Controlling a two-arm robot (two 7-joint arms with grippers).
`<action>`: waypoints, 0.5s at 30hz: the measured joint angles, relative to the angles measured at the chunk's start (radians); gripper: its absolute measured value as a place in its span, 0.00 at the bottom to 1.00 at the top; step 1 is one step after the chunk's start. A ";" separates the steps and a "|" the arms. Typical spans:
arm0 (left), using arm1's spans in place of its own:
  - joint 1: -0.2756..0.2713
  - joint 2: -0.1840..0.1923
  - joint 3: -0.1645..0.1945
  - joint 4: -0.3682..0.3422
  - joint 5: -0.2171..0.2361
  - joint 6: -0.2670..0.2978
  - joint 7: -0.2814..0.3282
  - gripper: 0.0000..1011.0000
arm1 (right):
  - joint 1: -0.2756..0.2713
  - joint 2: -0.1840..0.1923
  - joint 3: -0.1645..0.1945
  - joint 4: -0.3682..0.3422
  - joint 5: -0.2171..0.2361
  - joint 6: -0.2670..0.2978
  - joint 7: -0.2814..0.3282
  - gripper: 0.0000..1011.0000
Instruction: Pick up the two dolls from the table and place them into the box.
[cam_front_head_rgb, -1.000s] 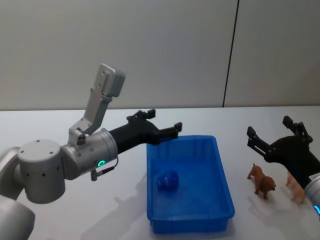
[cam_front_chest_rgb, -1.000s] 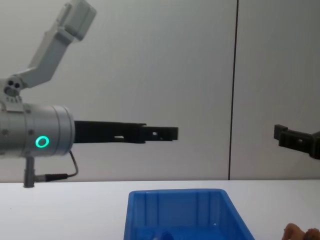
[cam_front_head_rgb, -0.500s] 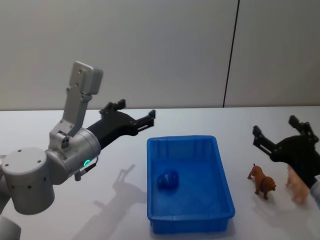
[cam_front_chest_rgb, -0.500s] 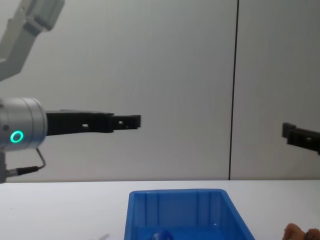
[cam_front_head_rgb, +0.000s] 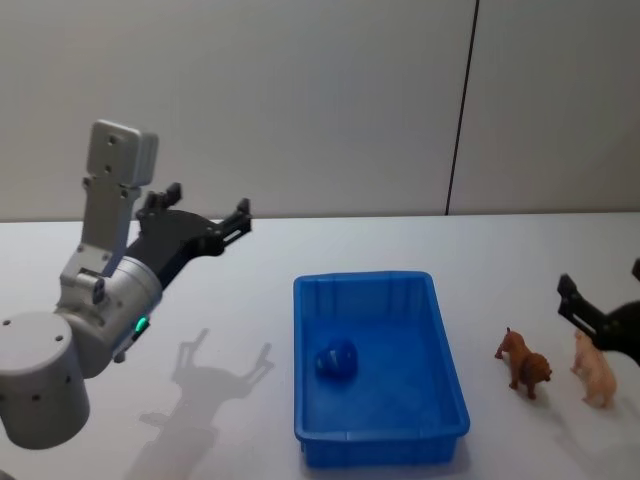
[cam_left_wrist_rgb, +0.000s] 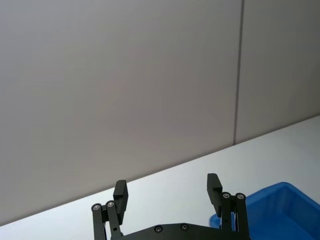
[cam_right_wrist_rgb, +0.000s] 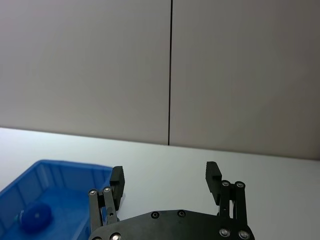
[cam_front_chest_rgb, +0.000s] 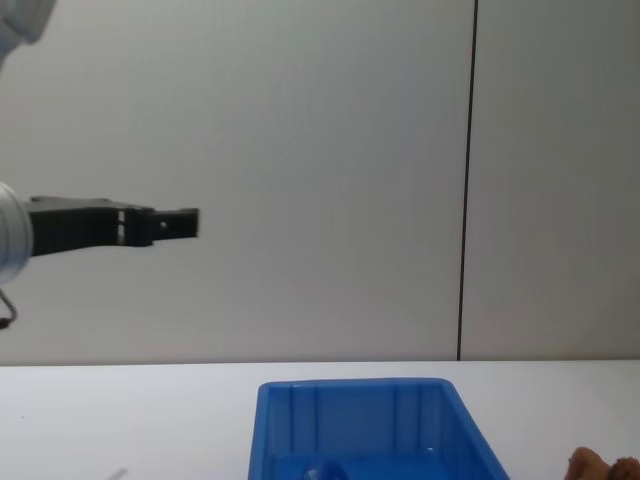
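L gripper (cam_front_head_rgb: 210, 200) had pulled up & left, clear of box (cam_front_head_rgb: 363, 277), fingers wide apart, empty; R gripper (cam_front_head_rgb: 601, 277) backed off too, spread, holding nothing. So blue doll (cam_front_head_rgb: 336, 358) lay in box; brown doll (cam_front_head_rgb: 525, 362) stood on table (cam_front_head_rgb: 250, 300) just right of it, prob. next.

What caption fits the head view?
Blue doll in the box, brown doll and pale toy on the table, left gripper and right gripper open.

Setting: a robot test lab. Indicators: a bare white table (cam_front_head_rgb: 380, 245), plain grey wall panels (cam_front_head_rgb: 300, 100), one dark vertical seam (cam_front_head_rgb: 461, 110).
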 joint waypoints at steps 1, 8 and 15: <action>0.003 0.002 -0.002 -0.003 0.002 -0.002 0.010 0.99 | -0.006 0.004 0.002 -0.005 0.004 0.004 0.000 0.99; 0.025 0.014 -0.014 -0.029 0.017 -0.013 0.087 0.99 | -0.066 0.039 0.017 -0.045 0.033 0.053 0.002 0.99; 0.038 0.021 -0.021 -0.044 0.026 -0.020 0.134 0.99 | -0.114 0.072 0.025 -0.075 0.047 0.141 0.013 0.99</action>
